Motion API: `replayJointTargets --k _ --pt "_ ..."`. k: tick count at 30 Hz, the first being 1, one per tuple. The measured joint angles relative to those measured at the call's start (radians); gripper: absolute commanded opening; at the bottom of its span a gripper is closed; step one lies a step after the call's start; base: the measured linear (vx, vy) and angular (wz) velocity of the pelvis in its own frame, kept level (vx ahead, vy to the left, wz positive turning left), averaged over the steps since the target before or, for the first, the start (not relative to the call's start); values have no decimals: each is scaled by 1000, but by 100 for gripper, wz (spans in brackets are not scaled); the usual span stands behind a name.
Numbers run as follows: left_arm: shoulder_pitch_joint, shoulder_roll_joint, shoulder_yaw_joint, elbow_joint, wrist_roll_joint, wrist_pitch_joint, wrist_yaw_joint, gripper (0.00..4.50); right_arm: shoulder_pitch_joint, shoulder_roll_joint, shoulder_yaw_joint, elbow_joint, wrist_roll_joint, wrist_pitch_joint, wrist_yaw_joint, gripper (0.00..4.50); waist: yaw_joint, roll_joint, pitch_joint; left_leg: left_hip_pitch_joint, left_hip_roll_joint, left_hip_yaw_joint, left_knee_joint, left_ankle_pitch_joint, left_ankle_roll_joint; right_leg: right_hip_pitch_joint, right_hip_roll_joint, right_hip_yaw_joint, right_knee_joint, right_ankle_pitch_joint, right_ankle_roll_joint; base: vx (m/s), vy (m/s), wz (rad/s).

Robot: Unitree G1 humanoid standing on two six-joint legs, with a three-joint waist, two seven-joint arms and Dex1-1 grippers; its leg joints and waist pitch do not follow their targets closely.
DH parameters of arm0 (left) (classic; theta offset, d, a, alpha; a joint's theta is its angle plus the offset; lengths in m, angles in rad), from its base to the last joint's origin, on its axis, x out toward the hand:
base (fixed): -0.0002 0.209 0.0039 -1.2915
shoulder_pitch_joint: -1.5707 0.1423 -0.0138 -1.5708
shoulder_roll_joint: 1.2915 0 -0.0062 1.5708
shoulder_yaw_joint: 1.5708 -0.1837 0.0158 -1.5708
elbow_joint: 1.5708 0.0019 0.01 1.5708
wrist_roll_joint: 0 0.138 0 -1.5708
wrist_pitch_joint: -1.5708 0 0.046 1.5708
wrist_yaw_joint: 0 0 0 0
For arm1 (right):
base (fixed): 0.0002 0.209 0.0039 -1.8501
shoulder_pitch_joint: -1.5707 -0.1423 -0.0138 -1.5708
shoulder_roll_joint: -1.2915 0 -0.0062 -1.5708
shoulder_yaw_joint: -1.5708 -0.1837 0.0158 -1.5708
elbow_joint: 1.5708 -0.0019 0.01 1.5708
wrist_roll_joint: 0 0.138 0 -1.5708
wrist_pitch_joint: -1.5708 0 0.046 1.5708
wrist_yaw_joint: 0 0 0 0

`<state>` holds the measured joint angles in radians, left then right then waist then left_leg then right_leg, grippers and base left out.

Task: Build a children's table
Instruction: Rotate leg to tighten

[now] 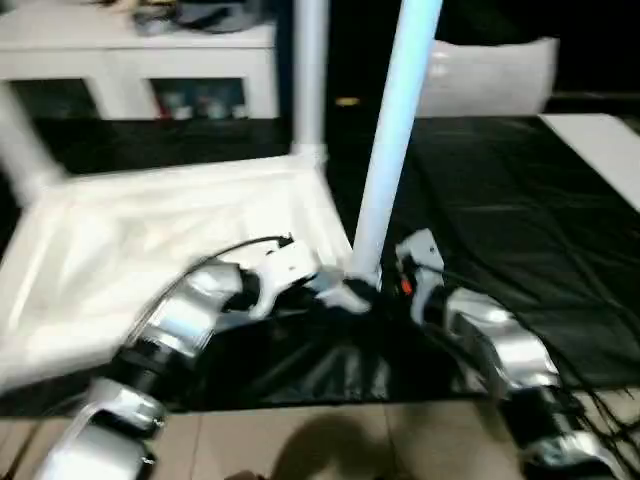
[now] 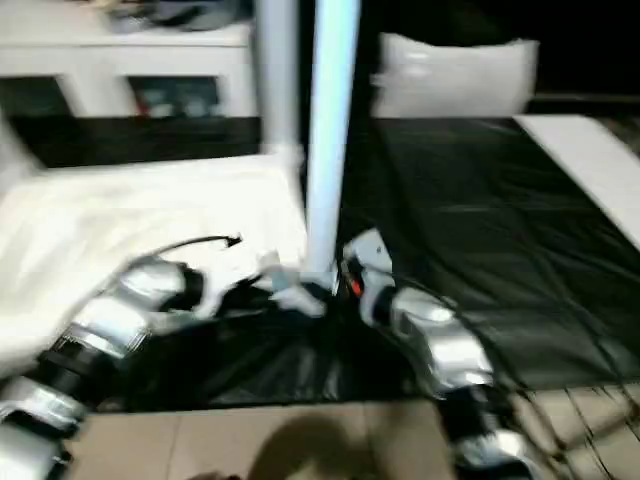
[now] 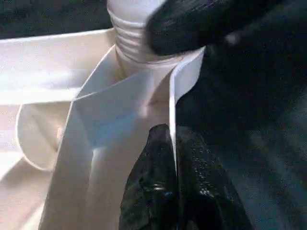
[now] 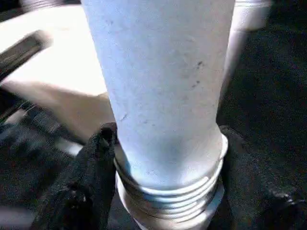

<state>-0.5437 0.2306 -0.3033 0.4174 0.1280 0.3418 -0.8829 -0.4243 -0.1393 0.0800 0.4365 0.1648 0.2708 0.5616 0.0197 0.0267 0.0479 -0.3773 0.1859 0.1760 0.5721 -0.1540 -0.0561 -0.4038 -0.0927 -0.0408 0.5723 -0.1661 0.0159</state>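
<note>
The white tabletop (image 1: 150,250) lies underside up on a black mat (image 1: 500,200). My left gripper (image 3: 171,139) is shut on the thin rim wall at the near right corner, one finger (image 3: 148,182) on each side of it. In that corner socket stands a white leg (image 1: 395,130), almost upright, its ribbed end (image 4: 168,191) just above the socket. My right gripper (image 4: 163,158) is shut on the leg's base, with the fingers (image 4: 91,182) pressed against both sides. A second leg (image 1: 310,70) stands in the far right corner. A third (image 1: 25,150) stands in the far left corner.
A white cabinet (image 1: 130,60) with glass doors stands behind the mat. A white cushion-like bundle (image 1: 490,75) lies at the back right, and a flat white board (image 1: 600,150) at the right edge. Tiled floor (image 1: 300,440) runs along the mat's near edge.
</note>
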Motion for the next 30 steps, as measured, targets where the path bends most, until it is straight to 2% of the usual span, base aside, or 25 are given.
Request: replayJointTargets --k 2,5,7,10,12,20,30 --pt "2 -65 16 -4 6 51 94 0 -35 30 -15 42 -21 -5 -97 274 -15 0 0 -3 1 -3 0 0 0 0 0 -7 -8 0 0 0 0 0" --pt "-4 -119 17 -5 26 89 184 0 -67 60 -21 86 -58 -30 -194 274 -19 3 0 -5 1 -4 -2 0 0 0 -1 -11 -15 0 0 0 0 0" --pt "-5 -120 17 -5 29 89 198 0 -71 74 -27 97 -61 -42 -215 330 -17 4 1 -6 2 -4 -2 0 0 -1 -1 -13 -15 0 0 0 0 0" --pt "-10 -112 10 -5 30 75 195 0 -72 78 -32 98 -62 -45 -217 352 -14 7 2 -9 2 -5 -2 0 0 -1 -1 -14 -15 0 0 0 0 0" --pt "-11 -96 4 -5 27 59 181 0 -67 70 -31 98 -62 -55 -195 383 -13 7 2 -9 3 -5 -2 0 0 -1 -1 -14 -14 1 -2 0 0 0" --pt "-15 -24 -10 11 19 -40 97 0 17 -21 -16 32 -38 -117 -29 440 18 7 2 -10 6 -4 -3 0 0 -2 0 -16 -10 17 -10 0 0 0" --pt "-21 108 -36 45 -28 -211 -134 0 70 -228 -8 -44 25 -154 301 440 46 8 2 -10 9 -4 -6 0 0 -2 0 -21 -7 18 -13 0 0 0"
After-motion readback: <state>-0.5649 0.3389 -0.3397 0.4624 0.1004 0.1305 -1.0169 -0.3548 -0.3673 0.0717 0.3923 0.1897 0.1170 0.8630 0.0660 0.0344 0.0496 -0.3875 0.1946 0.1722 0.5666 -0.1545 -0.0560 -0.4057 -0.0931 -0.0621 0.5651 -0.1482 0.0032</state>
